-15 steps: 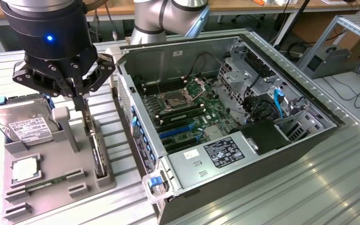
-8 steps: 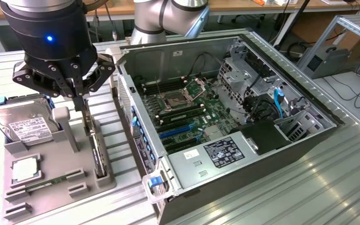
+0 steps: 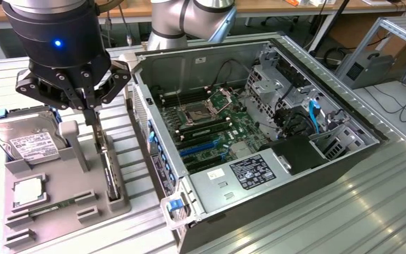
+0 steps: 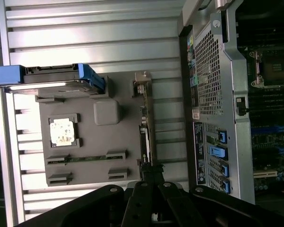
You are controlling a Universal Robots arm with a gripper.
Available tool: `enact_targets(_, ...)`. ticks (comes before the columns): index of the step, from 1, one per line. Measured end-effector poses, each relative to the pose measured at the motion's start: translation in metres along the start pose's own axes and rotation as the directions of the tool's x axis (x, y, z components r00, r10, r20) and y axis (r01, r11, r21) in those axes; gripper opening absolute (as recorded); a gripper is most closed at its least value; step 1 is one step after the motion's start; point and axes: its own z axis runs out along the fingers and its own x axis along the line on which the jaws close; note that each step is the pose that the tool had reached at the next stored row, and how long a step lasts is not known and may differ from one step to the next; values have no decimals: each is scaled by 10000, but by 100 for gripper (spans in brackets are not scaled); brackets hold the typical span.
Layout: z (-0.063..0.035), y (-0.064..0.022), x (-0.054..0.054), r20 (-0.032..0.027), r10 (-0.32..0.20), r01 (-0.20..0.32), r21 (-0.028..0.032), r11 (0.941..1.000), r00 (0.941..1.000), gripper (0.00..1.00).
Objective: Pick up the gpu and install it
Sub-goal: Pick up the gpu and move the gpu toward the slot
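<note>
As I hang over the grey moulded parts holder (image 3: 55,180) (image 4: 123,137) on the ribbed metal table (image 3: 372,211) (image 4: 85,28), my black claw (image 3: 92,115) (image 4: 151,176) is pinched narrow, tips together. The thin flat dark gpu card (image 3: 109,172) (image 4: 146,127) with a pale metal bracket at one end stands on edge in its slot, along the holder side nearest the open grey computer case (image 3: 167,69) (image 4: 213,75). In the wrist view my tips line up with the card end away from the bracket; touching it or just above it, cannot tell. The same holder also carries a silver hard drive with white label (image 3: 27,140) (image 4: 52,75) in blue rails, a small square silver processor chip (image 3: 28,191) (image 4: 62,131) and a narrow green memory stick (image 3: 51,207) (image 4: 85,158). The case lies at the exterior view's right of the holder, side open, green motherboard (image 3: 217,127) showing inside with blue expansion slots (image 3: 197,149).
</note>
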Motion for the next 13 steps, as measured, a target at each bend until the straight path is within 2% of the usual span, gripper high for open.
enact_targets(10,0,0,0,0,1,-1,0,10000,10000,11)
enact_targets(13,0,0,0,0,0,0,0,10000,10000,29)
